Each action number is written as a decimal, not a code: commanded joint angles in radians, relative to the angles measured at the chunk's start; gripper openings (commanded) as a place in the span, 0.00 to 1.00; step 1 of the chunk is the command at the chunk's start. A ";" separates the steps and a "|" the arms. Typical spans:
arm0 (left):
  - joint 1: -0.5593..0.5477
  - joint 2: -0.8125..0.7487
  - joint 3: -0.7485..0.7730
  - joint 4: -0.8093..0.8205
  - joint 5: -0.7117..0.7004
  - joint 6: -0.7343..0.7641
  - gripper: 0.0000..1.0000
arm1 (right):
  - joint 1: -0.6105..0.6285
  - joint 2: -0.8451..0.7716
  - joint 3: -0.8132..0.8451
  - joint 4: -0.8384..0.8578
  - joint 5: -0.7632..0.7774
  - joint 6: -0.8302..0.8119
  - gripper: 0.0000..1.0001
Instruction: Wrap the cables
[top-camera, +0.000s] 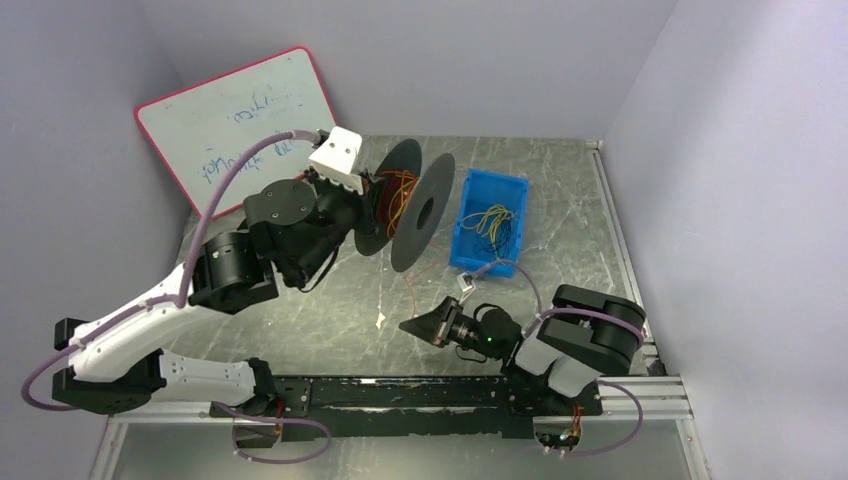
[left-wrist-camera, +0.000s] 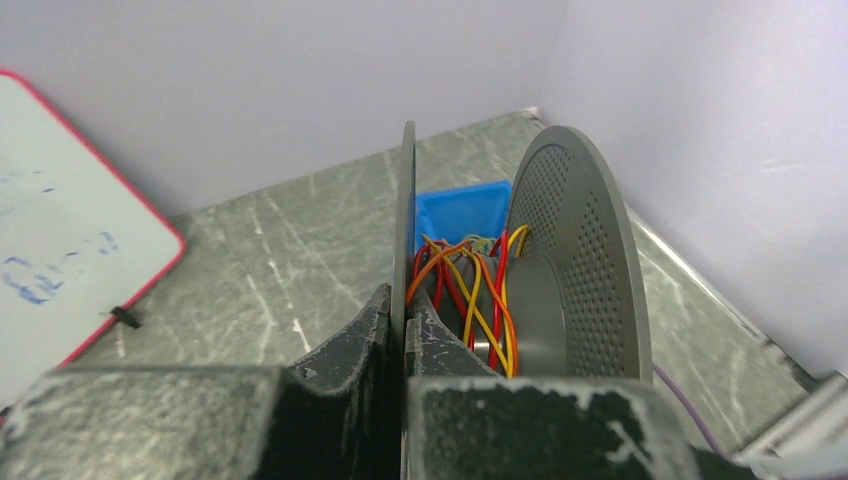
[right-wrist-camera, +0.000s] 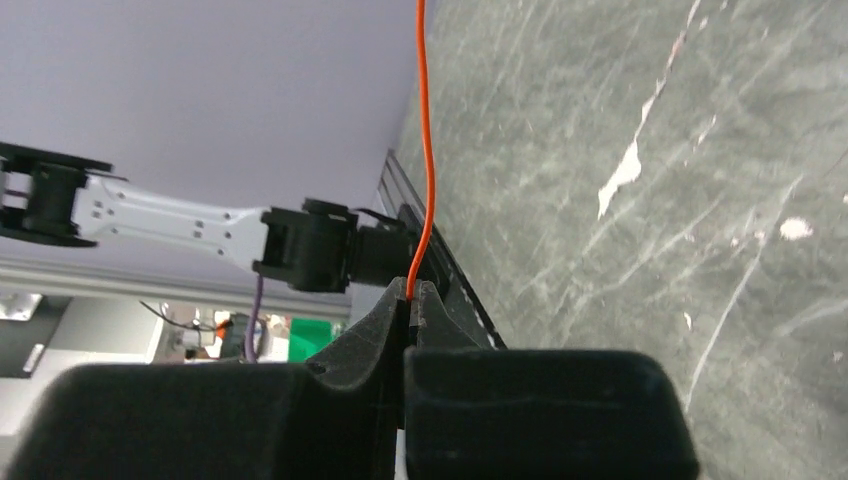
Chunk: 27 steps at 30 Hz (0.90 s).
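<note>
Upper middle of the overhead view, the left gripper (top-camera: 370, 195) is clamped on the rim of one disc of the spool (top-camera: 420, 212), holding it on edge. Red, orange and yellow cables (left-wrist-camera: 470, 290) loop loosely round the hub between the two discs, just beyond the fingers. Low in the centre, the right gripper (top-camera: 420, 325) is pressed closed on the end of one orange cable (right-wrist-camera: 425, 150), which runs straight away from its tips. A loose bundle (top-camera: 492, 222) of yellow lies in the blue bin (top-camera: 475, 262) just right of the spool. Bare table (top-camera: 330, 300) lies between spool and right gripper. A rail (top-camera: 620, 230) and wall (top-camera: 740, 200) close the right side, and a whiteboard (top-camera: 240, 120) leans at the upper left.
</note>
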 joint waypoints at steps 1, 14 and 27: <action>0.067 0.028 0.034 0.134 -0.129 0.019 0.07 | 0.058 -0.031 0.010 -0.115 0.027 -0.079 0.00; 0.463 0.144 -0.071 0.167 0.022 -0.095 0.07 | 0.264 -0.324 0.220 -0.829 0.200 -0.346 0.00; 0.512 0.280 -0.156 0.219 -0.056 -0.101 0.07 | 0.544 -0.442 0.527 -1.361 0.442 -0.476 0.00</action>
